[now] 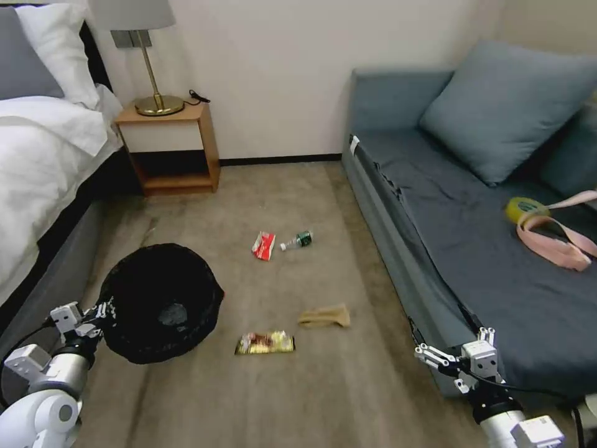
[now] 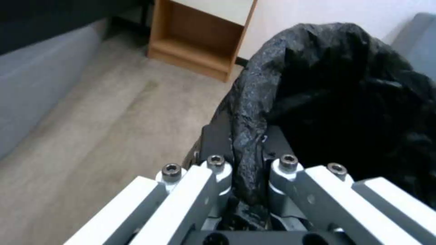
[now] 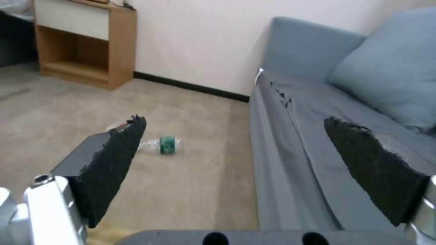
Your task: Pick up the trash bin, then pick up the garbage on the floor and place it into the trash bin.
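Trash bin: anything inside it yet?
The trash bin shows black liner and one pale patch at the bottom, unidentifiable. Left gripper clamps its rim; its near inner wall is hidden.

Your head view: even, soft room light, no glare. Bin [image 1: 160,302] liner near-black, detail inside lost to you. Faint soft shadows under nightstand [image 1: 169,149]. Left wrist view: close linkage fairly sharp. Right wrist view: near pads [image 3: 111,163] soft, floor sharper.

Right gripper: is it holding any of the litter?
No. The right gripper is open with nothing between its pads, hovering beside the sofa.
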Robot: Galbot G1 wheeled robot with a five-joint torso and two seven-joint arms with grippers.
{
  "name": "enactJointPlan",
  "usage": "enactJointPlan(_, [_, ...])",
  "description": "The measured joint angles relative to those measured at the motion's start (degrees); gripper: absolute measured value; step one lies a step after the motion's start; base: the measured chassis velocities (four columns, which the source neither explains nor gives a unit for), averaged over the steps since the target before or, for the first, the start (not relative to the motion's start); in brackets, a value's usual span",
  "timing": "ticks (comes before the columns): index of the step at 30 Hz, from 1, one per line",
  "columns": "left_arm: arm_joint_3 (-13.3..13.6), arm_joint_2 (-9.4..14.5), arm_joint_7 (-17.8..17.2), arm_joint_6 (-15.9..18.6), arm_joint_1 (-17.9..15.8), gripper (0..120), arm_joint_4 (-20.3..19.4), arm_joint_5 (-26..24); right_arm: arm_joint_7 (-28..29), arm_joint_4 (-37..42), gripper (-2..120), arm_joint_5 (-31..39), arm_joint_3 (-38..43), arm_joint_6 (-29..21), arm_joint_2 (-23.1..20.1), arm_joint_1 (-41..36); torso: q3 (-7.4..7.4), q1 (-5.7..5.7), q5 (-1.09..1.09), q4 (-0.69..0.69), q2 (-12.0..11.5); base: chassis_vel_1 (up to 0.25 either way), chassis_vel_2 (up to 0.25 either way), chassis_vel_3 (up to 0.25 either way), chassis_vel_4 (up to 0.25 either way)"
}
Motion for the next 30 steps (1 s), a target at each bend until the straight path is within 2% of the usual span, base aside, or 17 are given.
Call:
enactJointPlan(3, [-0.10,0.16,-0.01,0.33,0.49,5,-0.34,0.39,0.24,-0.96,100,-0.01,-0.48,1.01,-0.62,0.48,0.01,0.00,-0.08,-0.01,0.00,-0.318,0.332,0.318,-0.287])
enactJointPlan(7, [-0.57,0.63,0.12,0.72,1.11,5,-1.10,0.81,0.57,-1.97,100,0.61,-0.94,1.03,-2.13,1.45,0.01,0.01,-0.04,-0.02,0.00,-0.227,0.201,0.189,-0.191])
enactJointPlan(10, [-0.91,1.26,0.12,1.36,1.35,5,-1.62,1.28,1.18,-2.97,100,1.06,-0.94,0.16,-5.09,2.47,0.00,0.00,-0.02,0.02,0.00,-0.028,0.089,0.058,-0.046])
enactJointPlan(11, [-0.62,1.86,0.08,1.82,1.01,5,-1.63,1.80,3.54,-3.46,100,0.83,-0.93,-1.02,-7.47,2.62,-0.01,0.00,-0.04,0.02,0.01,0.072,-0.034,-0.020,0.076])
enactJointPlan(12, [-0.62,1.86,0.08,1.82,1.01,5,-1.63,1.80,3.54,-3.46,100,0.83,-0.93,-1.02,-7.47,2.62,-0.01,0.00,-0.04,0.02,0.01,0.072,-0.034,-0.020,0.076])
enactJointPlan(16, [-0.24,2.51,0.05,2.32,0.67,5,-1.64,2.41,6.47,-5.75,100,3.73,-3.03,-4.40,-15.85,5.17,-0.02,-0.01,-0.04,-0.01,0.01,0.057,-0.073,-0.064,0.059])
enactJointPlan(17, [-0.24,2.51,0.05,2.32,0.67,5,-1.64,2.41,6.47,-5.75,100,3.73,-3.03,-4.40,-15.85,5.17,-0.02,-0.01,-0.04,-0.01,0.01,0.043,-0.054,-0.045,0.037])
enactJointPlan(20, [-0.85,1.75,0.06,2.34,0.70,5,-1.63,3.31,11.90,-10.76,100,5.54,-8.41,-6.42,-22.21,11.12,-0.01,0.00,0.00,0.04,0.01,-0.004,-0.018,-0.015,0.008])
enactJointPlan(21, [-0.68,1.46,0.04,2.53,0.19,5,-1.57,3.73,11.88,-13.64,100,7.12,-10.01,-6.46,-24.68,13.58,-0.02,-0.01,0.00,0.02,0.01,0.000,0.000,0.000,0.000])
enactJointPlan(22, [-0.68,1.46,0.04,2.53,0.19,5,-1.57,3.73,11.88,-13.64,100,7.12,-10.01,-6.46,-24.68,13.58,-0.02,-0.01,0.00,0.02,0.01,0.000,0.000,0.000,0.000])
enactJointPlan(23, [-0.20,1.39,0.01,2.79,-0.45,5,-1.37,4.08,11.55,-15.98,100,8.49,-10.97,-6.17,-27.35,15.59,0.00,0.00,-0.01,0.05,0.00,0.000,0.000,0.000,0.000])
enactJointPlan(24, [0.14,1.26,0.04,2.97,-0.92,5,-1.34,4.31,10.36,-17.90,100,10.68,-12.28,-5.59,-29.99,17.36,-0.01,0.00,-0.05,-0.01,0.01,0.000,0.000,0.000,0.000])
enactJointPlan(26, [0.24,1.03,0.02,3.20,-1.26,5,-1.33,4.48,8.17,-20.37,100,14.39,-15.04,-4.97,-34.58,20.54,-0.01,0.00,-0.03,0.00,0.01,0.000,0.000,0.000,0.000])
enactJointPlan(27, [0.24,1.03,0.02,3.20,-1.26,5,-1.33,4.48,8.17,-20.37,100,14.39,-15.04,-4.97,-34.58,20.54,-0.01,0.00,-0.03,0.00,0.01,0.000,0.000,0.000,0.000])
enactJointPlan(30, [-0.04,0.90,-0.05,3.45,-1.70,5,-1.14,4.64,4.95,-23.93,100,19.33,-22.19,-4.51,-41.40,27.17,0.00,0.00,-0.06,0.01,0.00,0.000,0.000,0.000,0.000])
